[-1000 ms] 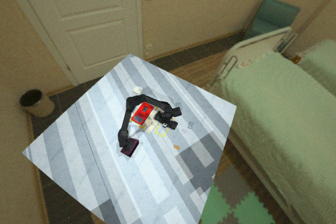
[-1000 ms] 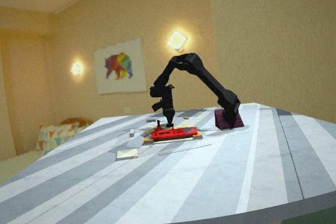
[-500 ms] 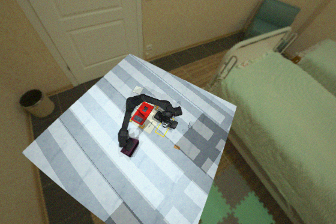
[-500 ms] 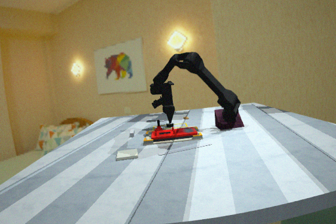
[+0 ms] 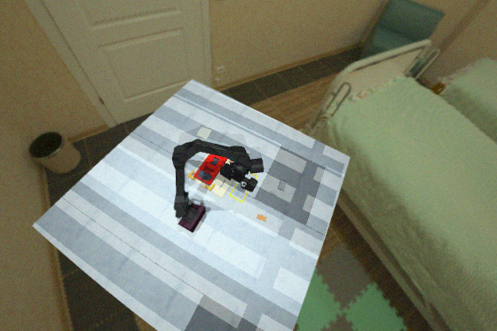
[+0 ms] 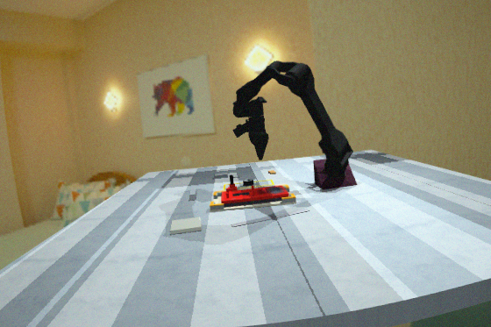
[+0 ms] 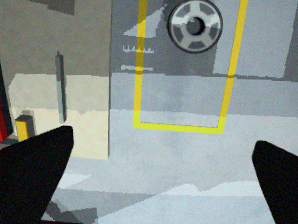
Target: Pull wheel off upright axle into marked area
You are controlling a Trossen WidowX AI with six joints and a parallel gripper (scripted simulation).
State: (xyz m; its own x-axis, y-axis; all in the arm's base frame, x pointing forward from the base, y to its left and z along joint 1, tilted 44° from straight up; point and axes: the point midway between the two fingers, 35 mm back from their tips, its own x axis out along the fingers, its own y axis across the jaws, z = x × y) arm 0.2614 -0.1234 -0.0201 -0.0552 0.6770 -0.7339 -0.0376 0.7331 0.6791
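Room: warm tan walls, with a white door (image 5: 138, 16), a green-covered bed (image 5: 399, 149), a blue-green chair (image 5: 397, 18) and a bin (image 5: 67, 158); a picture of a many-coloured bear (image 6: 199, 125) hangs between two lit wall lamps

Table: a broad top (image 5: 133, 264) (image 6: 377, 261) in pale blue, white and grey bands, crossed by shadows

Black arm: rises from a dark purple base (image 5: 195, 225) (image 6: 321, 171), bends over at the top and points its hand end straight down

Gripper: the gripper (image 5: 238, 177) (image 6: 260, 158) (image 7: 165, 143) is spread nearly as wide as it goes, nothing between its fingers, its tips up above the table and apart from the wheel

Cream board: a flat board (image 5: 220, 190) (image 7: 90, 137) with yellow corner pieces, lying beside the marked area

Red piece: a long red body (image 5: 208, 171) (image 6: 254, 195) on that board, a short dark post (image 6: 231, 181) standing at one end

Marked area: a yellow outline (image 5: 236, 200) (image 7: 177, 128), one end of it showing whole from the wrist

Pale slab: flat on the table (image 5: 204, 131) (image 6: 186, 225), apart from the board

Wheel: off any post, a black tyre with a grey spoked hub (image 5: 243, 185) (image 7: 195, 26), lying flat between the outline's long sides

Orange bit: a small flat piece (image 5: 262, 217) (image 6: 272, 172), outside the yellow lines
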